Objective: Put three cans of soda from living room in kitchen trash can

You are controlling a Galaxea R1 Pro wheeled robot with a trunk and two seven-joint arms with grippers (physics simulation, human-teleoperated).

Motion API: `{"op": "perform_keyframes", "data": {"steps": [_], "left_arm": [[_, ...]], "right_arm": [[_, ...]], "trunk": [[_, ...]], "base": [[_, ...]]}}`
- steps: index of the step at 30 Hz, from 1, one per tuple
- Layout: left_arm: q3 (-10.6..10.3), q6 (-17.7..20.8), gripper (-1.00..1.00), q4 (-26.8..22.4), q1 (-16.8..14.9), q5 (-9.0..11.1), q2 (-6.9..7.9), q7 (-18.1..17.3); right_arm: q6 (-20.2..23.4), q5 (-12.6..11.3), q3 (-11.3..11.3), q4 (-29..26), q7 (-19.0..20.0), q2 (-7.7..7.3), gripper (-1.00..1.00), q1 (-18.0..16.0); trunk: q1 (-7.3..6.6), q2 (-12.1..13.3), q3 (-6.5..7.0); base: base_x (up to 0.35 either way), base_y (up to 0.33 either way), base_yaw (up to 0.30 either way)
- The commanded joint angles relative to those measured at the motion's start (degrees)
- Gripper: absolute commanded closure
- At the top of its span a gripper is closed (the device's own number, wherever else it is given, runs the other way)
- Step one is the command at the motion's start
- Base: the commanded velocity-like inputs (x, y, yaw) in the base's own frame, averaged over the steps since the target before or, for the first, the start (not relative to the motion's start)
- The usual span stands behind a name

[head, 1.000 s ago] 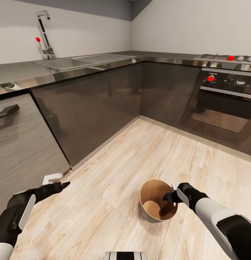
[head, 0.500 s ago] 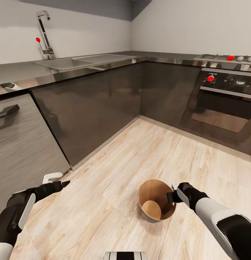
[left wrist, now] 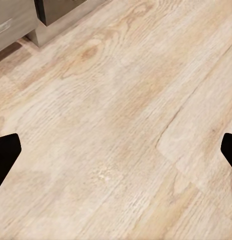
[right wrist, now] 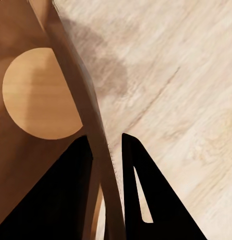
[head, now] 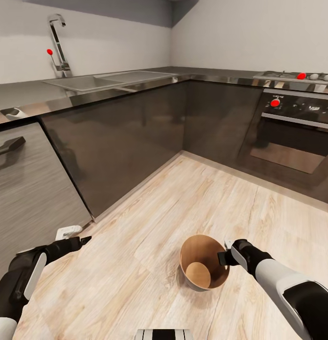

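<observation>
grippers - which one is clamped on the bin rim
The right gripper: its fingers straddle the trash can wall at the rim. The left gripper hangs open over bare floor.

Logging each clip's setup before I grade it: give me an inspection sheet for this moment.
Surface: pale wood plank floor, bare around the bin.
Job's things: grey tapered trash can with brown inside tilted on the floor, no can inside; soda cans nothing seen.
Clutter: nothing seen.
Grippers: right gripper pinches the bin's rim wall, one finger inside, one outside; left gripper open above the floor, holding nothing.
Cables: nothing seen.
Surroundings: dark brown cabinets, grey worktop, steel sink with tap, built-in oven.
</observation>
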Motion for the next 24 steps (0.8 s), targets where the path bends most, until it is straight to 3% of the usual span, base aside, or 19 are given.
{"op": "perform_keyframes", "data": {"steps": [1,6,7,24], "left_arm": [[0.0,0.0,-1.0,0.0,0.0,0.0,0.0,0.0],[0.0,0.0,-1.0,0.0,0.0,0.0,0.0,0.0],[-0.1,1.2,-1.0,0.0,-0.1,0.0,0.0,0.1],[-0.1,2.0,-1.0,0.1,-0.1,-0.1,-0.01,0.3]], "right_arm": [[0.0,-0.8,0.0,0.0,0.1,0.0,1.0,0.1],[0.0,-0.8,0.0,0.0,0.2,0.01,1.0,0.1],[-1.9,-0.9,-0.1,0.2,0.7,-0.13,1.0,0.2],[-3.7,-0.9,-0.3,0.1,1.1,-0.4,1.0,2.3]], "trunk": [[0.01,0.0,-0.01],[0.01,0.0,-0.01],[-0.01,0.0,0.21],[-0.45,0.2,3.98]], "base": [[0.0,0.0,0.0],[0.0,0.0,0.0],[0.0,0.0,0.0],[0.0,0.0,0.0]]}}
